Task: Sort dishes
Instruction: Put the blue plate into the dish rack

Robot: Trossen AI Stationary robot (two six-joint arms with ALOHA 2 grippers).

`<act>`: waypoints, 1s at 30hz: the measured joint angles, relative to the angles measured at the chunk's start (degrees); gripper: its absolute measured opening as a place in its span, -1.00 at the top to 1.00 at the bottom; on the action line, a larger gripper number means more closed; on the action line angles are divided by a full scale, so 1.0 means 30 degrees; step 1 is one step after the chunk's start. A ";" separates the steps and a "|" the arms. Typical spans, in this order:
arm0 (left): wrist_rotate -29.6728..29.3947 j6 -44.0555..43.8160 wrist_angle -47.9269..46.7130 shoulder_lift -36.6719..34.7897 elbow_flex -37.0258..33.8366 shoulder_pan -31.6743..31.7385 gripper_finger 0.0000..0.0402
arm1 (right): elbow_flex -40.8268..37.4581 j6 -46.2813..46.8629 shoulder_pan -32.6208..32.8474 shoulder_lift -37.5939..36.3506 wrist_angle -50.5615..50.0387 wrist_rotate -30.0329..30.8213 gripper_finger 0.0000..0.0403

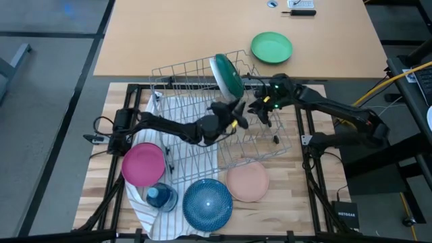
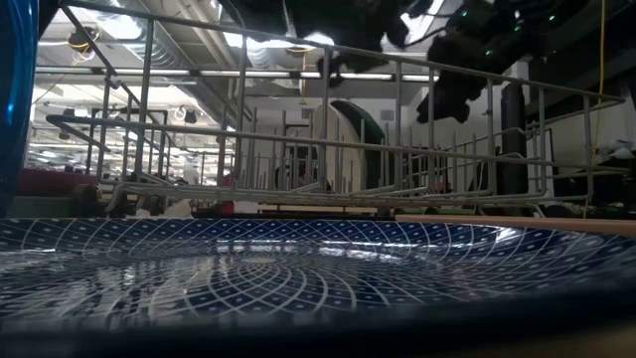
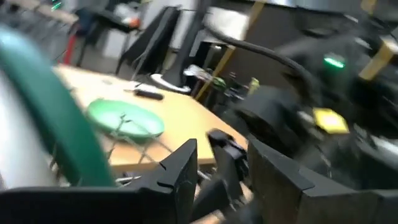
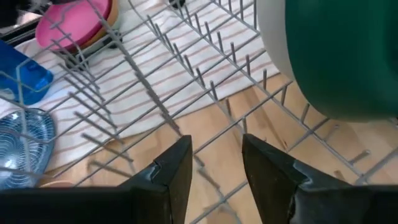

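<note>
Plates are spread around a wire dish rack (image 1: 223, 128) that is seen at the middle of the wooden table (image 1: 121, 196). The white plate with a dark green back (image 1: 227, 75) is stood on edge at the rack's far side, and both grippers are placed just beside it, over the rack. The left gripper (image 1: 237, 111) is found directly beneath the plate's lower rim in the high view; its fingers (image 3: 180, 171) are parted and nothing is gripped between them. The right gripper (image 1: 260, 111) is seen a little to the plate's right, its fingers (image 4: 168, 174) also spread apart and empty, with rack wires and a striped cloth (image 4: 143, 93) seen below them.

A magenta plate (image 1: 143, 164), a speckled blue plate (image 1: 207, 202) and a pale pink plate (image 1: 247, 181) are laid flat at the table's near side, well apart from both grippers. A small blue see-through container (image 1: 160, 196) is set between the magenta and blue plates. A vivid green plate (image 1: 271, 47) is laid on the farther tan table (image 1: 169, 40). Beyond the rack, a large room with ceiling lights is shown in the low view.
</note>
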 joint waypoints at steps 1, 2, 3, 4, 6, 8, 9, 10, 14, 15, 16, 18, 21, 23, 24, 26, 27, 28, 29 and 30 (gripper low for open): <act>0.0212 0.1064 0.0012 -0.0121 0.0000 -0.0298 0.35 | 0.0000 0.0002 0.0000 -0.0371 -0.0301 0.0006 0.28; 0.0451 0.2207 0.0041 -0.0195 0.0000 -0.0616 0.35 | 0.0000 0.0015 0.0000 -0.0729 -0.0524 -0.0005 0.28; 0.0767 0.3291 0.0051 -0.0294 0.0000 -0.0922 0.35 | 0.0000 0.0031 0.0000 -0.1123 -0.0688 -0.0022 0.28; 0.1004 0.4375 -0.0013 -0.0370 0.0000 -0.1219 0.35 | 0.0000 0.0033 0.0002 -0.1484 -0.0942 -0.0036 0.28; 0.1606 0.6359 0.0073 -0.0432 0.0000 -0.1783 0.35 | 0.0000 0.0258 0.0007 -0.2172 -0.1571 -0.0071 0.28; 0.2207 0.8124 0.0062 -0.0486 0.0000 -0.2294 0.35 | 0.0000 0.1142 0.0007 -0.2711 -0.2147 -0.0212 0.28; 0.2468 0.8938 0.0068 -0.0499 0.0000 -0.2526 0.35 | 0.0000 0.1621 0.0007 -0.2966 -0.2479 -0.0345 0.28; 0.2711 0.9717 0.0068 -0.0499 0.0000 -0.2741 0.35 | 0.0000 0.2060 0.0007 -0.3190 -0.2834 -0.0604 0.28; 0.3108 1.1879 -0.0054 -0.0499 0.0000 -0.3599 0.35 | 0.0000 0.3115 0.0007 -0.3767 -0.4140 -0.2545 0.28; 0.3112 1.2178 -0.0036 -0.0499 0.0000 -0.3799 0.35 | 0.0000 0.3171 0.0034 -0.3847 -0.4462 -0.3216 0.28; 0.3112 1.2442 -0.0015 -0.0499 0.0000 -0.3985 0.35 | 0.0000 0.3181 0.0163 -0.3914 -0.4777 -0.3853 0.28; 0.3115 1.2628 -0.0008 -0.0499 0.0000 -0.4347 0.35 | 0.0000 0.3208 0.0721 -0.4066 -0.5230 -0.4422 0.28; 0.3112 1.2865 -0.0035 -0.0499 0.0000 -0.4807 0.35 | 0.0000 0.3237 0.2139 -0.4391 -0.5460 -0.4177 0.28; 0.3112 1.3008 -0.0044 -0.0499 0.0000 -0.5067 0.35 | 0.0000 0.3595 0.3337 -0.4576 -0.5421 -0.3699 0.28; 0.3112 1.3099 -0.0057 -0.0499 0.0000 -0.5179 0.35 | 0.0000 0.3775 0.4028 -0.4643 -0.5363 -0.3408 0.28; 0.3137 1.3367 -0.0496 -0.0679 0.0000 -0.5377 0.35 | 0.0000 0.4182 0.5433 -0.4810 -0.5015 -0.2652 0.28; 0.3216 1.3357 -0.0927 -0.0819 0.0000 -0.5435 0.35 | 0.0000 0.4332 0.6138 -0.4882 -0.4814 -0.2302 0.28; 0.3267 1.3254 -0.1561 -0.1064 0.0000 -0.5529 0.35 | 0.0000 0.4556 0.6910 -0.4901 -0.4516 -0.1891 0.28; 0.3299 1.2975 -0.2266 -0.1260 0.0000 -0.5615 0.35 | 0.0000 0.4747 0.7658 -0.4896 -0.4253 -0.1485 0.28; 0.3381 1.2678 -0.3019 -0.1455 0.0002 -0.5670 0.35 | 0.0000 0.4977 0.8391 -0.4883 -0.4073 -0.1117 0.28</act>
